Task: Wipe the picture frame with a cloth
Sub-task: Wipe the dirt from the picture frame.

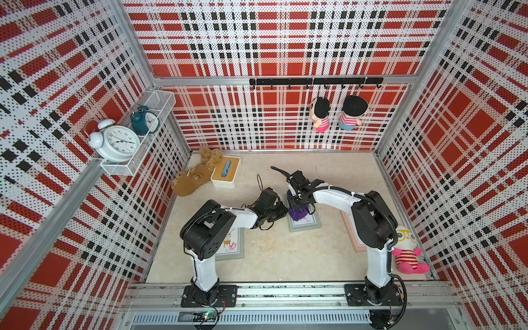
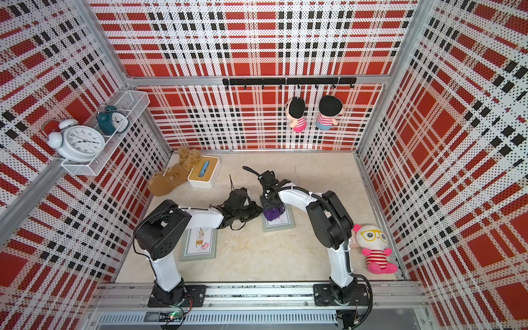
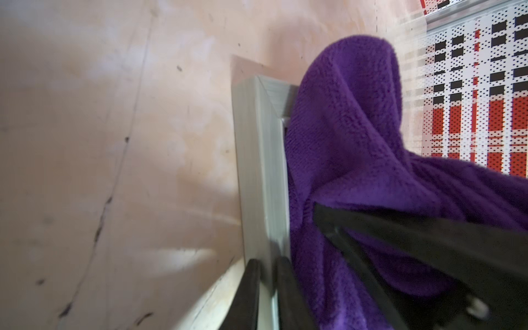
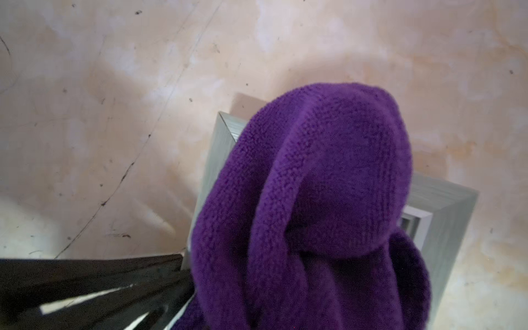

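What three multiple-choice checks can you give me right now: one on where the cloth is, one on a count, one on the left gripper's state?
1. Where is the purple cloth?
A. lying flat on the table
B. bunched on the middle picture frame
C. hanging from the back wall

2. How many alarm clocks stand in the wire shelf?
A. one
B. two
C. four

3. What is the left gripper doing?
A. hanging open above the table
B. shut on a plush toy
C. shut on the picture frame's edge

Answers:
1 B: both top views show the cloth heaped on that frame.
2 B: only a white clock and a teal clock are there.
3 C: the left wrist view shows its fingers on either side of the frame's edge.
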Action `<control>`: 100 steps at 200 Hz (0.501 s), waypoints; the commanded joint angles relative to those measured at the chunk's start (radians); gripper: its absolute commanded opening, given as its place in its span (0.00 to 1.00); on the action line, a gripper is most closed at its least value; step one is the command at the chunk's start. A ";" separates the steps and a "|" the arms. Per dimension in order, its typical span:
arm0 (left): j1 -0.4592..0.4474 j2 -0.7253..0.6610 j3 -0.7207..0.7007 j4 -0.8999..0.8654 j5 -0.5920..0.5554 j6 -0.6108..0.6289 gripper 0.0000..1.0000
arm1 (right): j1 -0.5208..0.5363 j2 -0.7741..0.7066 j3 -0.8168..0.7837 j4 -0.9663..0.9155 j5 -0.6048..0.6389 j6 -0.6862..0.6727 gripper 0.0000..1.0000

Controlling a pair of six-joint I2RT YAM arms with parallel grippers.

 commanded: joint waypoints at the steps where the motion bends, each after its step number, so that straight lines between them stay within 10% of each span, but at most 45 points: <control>1: -0.001 0.048 -0.041 -0.115 -0.022 0.004 0.15 | -0.019 0.055 0.045 -0.090 0.037 0.070 0.00; 33: -0.002 0.047 -0.050 -0.111 -0.025 -0.003 0.15 | -0.059 0.029 0.019 -0.136 0.220 0.093 0.00; 100: -0.005 0.051 -0.047 -0.106 -0.027 -0.017 0.14 | 0.028 -0.023 -0.106 0.010 -0.149 -0.063 0.00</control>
